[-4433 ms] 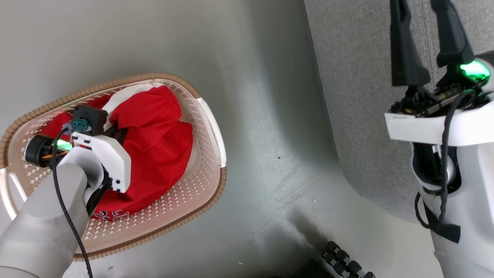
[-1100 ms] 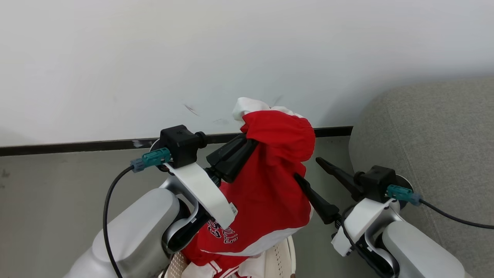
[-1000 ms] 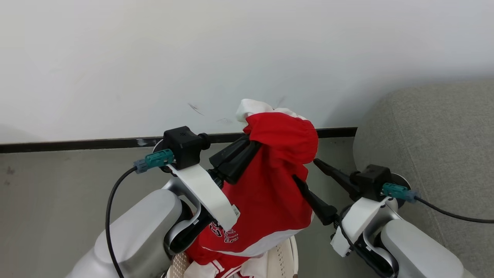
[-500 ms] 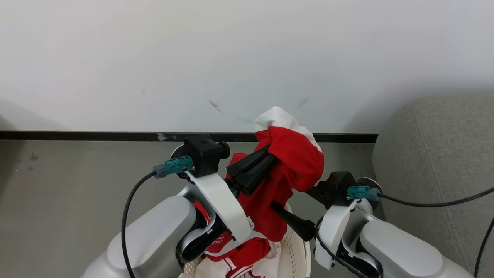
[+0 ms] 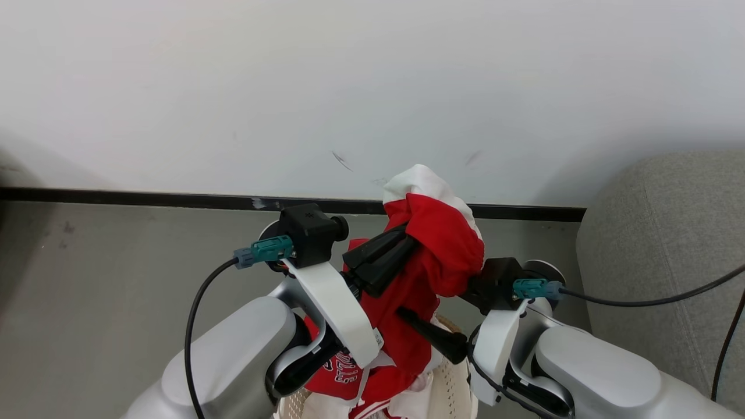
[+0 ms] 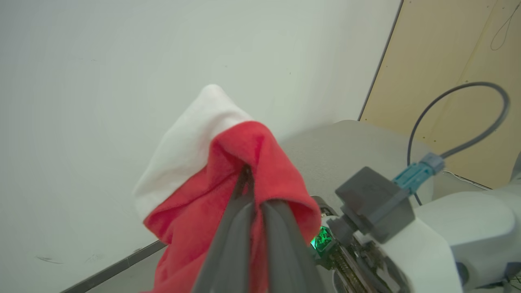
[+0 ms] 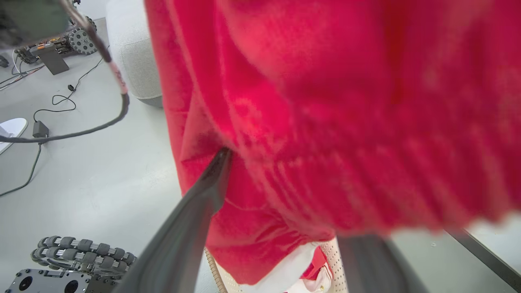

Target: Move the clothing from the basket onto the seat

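Clothing (image 5: pixel 442 244): one red piece with a white panel, hoisted in mid-air above the basket (image 5: pixel 451 384), well short of the seat (image 5: pixel 657 233) off to the right. Lay bunched in the basket a few seconds back; now hangs clear of it, clamped at its top fold by the left tool (image 5: pixel 401 241), fingers pressed together on the cloth. Bunched and hanging about the same as a second ago. Likely the second piece (image 5: pixel 372 409) in the basket below: red with white stripes, mostly hidden.

Right tool (image 5: pixel 436 305): already had one finger in front of the cloth a second ago, fingers apart. Now pushed in further around the hanging part, spread wide, one finger in front of the cloth and the other behind, gripping nothing. Probably readying a second hold before the swing over to the seat; nothing delivered yet.

Writing: white block letters (image 5: pixel 340 372) on red cloth low down beside the white bracket (image 5: pixel 326 297) of the left arm, partly covered, not readable as a word. Small white tag (image 5: pixel 377 336) at the bracket's lower end, too small to read.
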{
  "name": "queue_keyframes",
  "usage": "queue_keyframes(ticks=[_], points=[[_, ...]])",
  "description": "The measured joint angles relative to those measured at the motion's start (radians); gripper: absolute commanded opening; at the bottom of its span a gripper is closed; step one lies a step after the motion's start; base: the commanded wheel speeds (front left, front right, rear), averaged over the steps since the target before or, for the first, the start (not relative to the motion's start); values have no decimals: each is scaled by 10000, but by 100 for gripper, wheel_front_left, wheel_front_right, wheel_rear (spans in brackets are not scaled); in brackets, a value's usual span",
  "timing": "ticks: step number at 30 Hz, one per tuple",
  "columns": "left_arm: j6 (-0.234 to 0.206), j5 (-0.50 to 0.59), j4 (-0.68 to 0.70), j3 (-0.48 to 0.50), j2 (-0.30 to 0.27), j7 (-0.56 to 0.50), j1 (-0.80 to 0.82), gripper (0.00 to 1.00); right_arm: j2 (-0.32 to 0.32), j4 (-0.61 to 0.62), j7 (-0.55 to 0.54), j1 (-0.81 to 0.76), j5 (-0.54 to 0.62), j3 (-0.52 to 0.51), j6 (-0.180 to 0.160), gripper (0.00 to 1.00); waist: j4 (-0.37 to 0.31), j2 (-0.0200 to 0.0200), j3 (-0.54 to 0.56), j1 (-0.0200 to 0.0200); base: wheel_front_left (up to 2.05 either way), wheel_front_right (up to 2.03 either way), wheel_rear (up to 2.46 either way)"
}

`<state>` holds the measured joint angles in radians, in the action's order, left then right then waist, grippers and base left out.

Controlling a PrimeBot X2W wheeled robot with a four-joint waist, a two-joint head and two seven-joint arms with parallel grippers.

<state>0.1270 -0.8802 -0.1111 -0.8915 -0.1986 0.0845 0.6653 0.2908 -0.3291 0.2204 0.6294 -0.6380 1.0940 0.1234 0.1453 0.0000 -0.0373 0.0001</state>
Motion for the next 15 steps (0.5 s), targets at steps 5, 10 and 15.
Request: queue_keyframes(ticks=[5, 10, 15], points=[[0, -84, -6, 25, -19, 2, 0, 0, 8, -8, 199, 178, -48, 44, 0, 7, -24, 0, 1, 0, 0, 0, 0], [0, -84, -44, 46, -84, 2, 0, 0, 27, -2, 274, 363, -107, 88, 0, 0, -90, 0, 10, 0, 0, 0, 0], [-12, -104, -178, 102, -207, 2, -5, 0, 188, -33, 276, 353, -253, -75, 0, 0, -169, 0, 15, 0, 0, 0, 0]])
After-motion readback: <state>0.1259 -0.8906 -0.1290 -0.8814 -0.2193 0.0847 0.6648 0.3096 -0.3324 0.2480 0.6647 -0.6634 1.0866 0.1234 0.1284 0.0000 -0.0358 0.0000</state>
